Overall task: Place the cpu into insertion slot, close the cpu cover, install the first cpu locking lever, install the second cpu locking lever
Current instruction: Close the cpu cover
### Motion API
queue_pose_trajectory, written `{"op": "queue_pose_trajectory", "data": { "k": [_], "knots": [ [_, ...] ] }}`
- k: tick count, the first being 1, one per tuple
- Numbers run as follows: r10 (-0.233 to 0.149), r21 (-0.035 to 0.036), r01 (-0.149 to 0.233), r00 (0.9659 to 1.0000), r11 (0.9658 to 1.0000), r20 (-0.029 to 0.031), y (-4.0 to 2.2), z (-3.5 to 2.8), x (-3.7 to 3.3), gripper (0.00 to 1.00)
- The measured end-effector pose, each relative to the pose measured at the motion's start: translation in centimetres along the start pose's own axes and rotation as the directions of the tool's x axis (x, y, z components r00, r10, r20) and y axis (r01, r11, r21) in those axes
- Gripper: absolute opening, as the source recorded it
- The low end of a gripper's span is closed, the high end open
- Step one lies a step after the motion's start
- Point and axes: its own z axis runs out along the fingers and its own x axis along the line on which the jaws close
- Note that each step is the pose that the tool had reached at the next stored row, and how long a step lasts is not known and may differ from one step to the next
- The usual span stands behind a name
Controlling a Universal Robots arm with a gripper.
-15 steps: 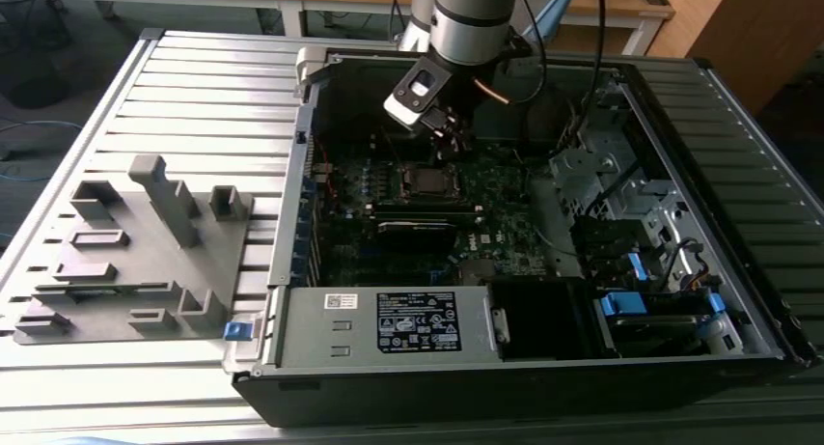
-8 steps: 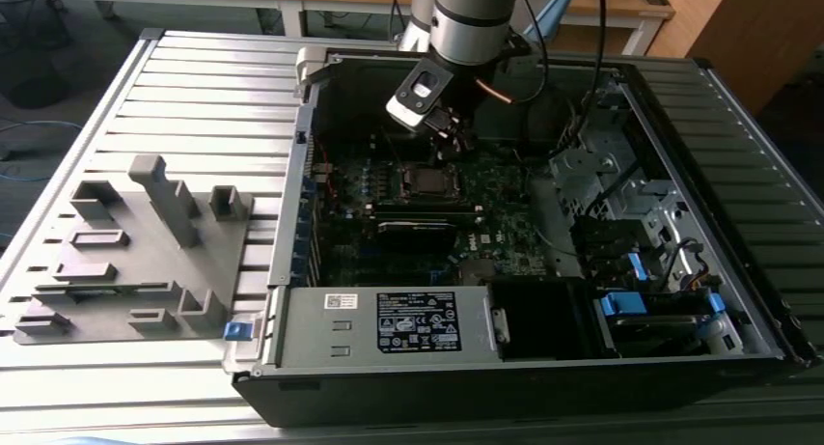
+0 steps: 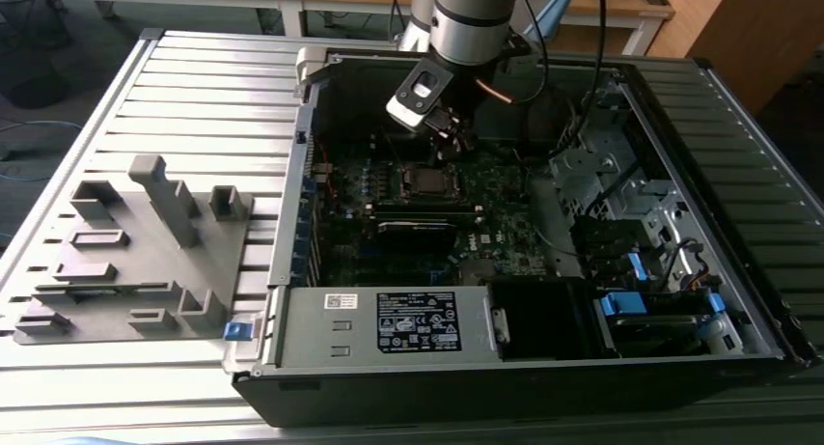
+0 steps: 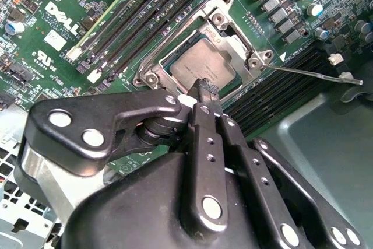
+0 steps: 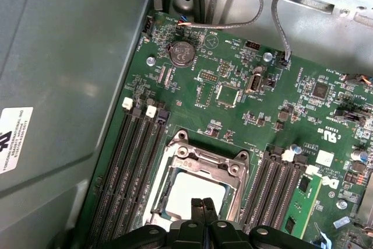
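The cpu (image 4: 198,65) lies flat in the slot (image 3: 407,181), its grey face showing through the window of the cover (image 4: 234,34), which lies down around it. A thin lever (image 4: 309,74) juts out from one corner of the cover, over the memory slots (image 4: 274,83). My pincer (image 4: 205,87) hangs just over the cpu's edge, fingers pressed together with nothing between them; whether the tips touch the metal I cannot tell. Around lies the green board (image 5: 233,115), inside an open case (image 3: 386,319) on the ribbed desk (image 3: 193,88), with a grey fixture (image 3: 129,262) beside it.
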Motion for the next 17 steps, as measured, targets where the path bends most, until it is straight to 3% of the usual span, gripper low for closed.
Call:
{"op": "queue_pose_trajectory", "data": {
  "k": [13, 17],
  "knots": [
    [-0.002, 0.0000, 0.002, 1.0000, 1.0000, 0.0000, 0.00, 0.00, 0.00, 0.11],
    [-0.020, 0.0004, 0.020, 0.9998, 0.9998, 0.0001, 0.00, 0.00, 0.00, 0.11]
  ]
}}
